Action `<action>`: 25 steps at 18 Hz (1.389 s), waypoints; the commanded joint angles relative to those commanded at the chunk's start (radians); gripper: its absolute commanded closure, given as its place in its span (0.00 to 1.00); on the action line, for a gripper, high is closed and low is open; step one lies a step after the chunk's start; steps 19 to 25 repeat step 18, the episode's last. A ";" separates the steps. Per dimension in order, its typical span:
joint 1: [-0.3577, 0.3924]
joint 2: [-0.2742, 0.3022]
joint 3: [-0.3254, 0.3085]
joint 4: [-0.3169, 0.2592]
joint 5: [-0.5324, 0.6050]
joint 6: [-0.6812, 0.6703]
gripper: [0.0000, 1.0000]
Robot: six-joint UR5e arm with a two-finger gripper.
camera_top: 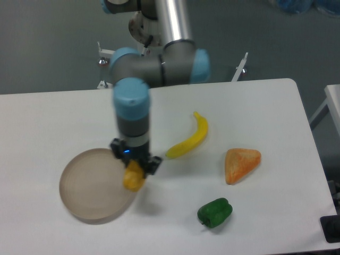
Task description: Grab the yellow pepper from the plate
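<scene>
The yellow pepper [133, 177] hangs in the air over the right rim of the plate [87, 186], with my gripper [135, 169] shut on it from above. The pepper is small and golden-yellow, and only its lower part shows below the black fingers. The round beige plate lies at the front left of the table with nothing on it. My arm reaches down from the back, its blue-capped wrist straight above the pepper.
A yellow banana [189, 139] lies just right of my gripper. An orange wedge [241, 163] sits further right, and a green pepper [214, 212] rests near the front edge. The table's right edge is past the wedge.
</scene>
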 joint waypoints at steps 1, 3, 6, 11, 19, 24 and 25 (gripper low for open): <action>0.018 0.015 -0.003 -0.017 0.017 0.026 0.74; 0.020 0.011 0.008 -0.021 0.032 0.046 0.74; 0.028 0.011 0.014 -0.022 0.032 0.048 0.74; 0.035 0.012 0.009 -0.020 0.032 0.049 0.74; 0.034 0.011 0.002 -0.017 0.043 0.048 0.74; 0.034 0.011 0.002 -0.017 0.043 0.048 0.74; 0.034 0.011 0.002 -0.017 0.043 0.048 0.74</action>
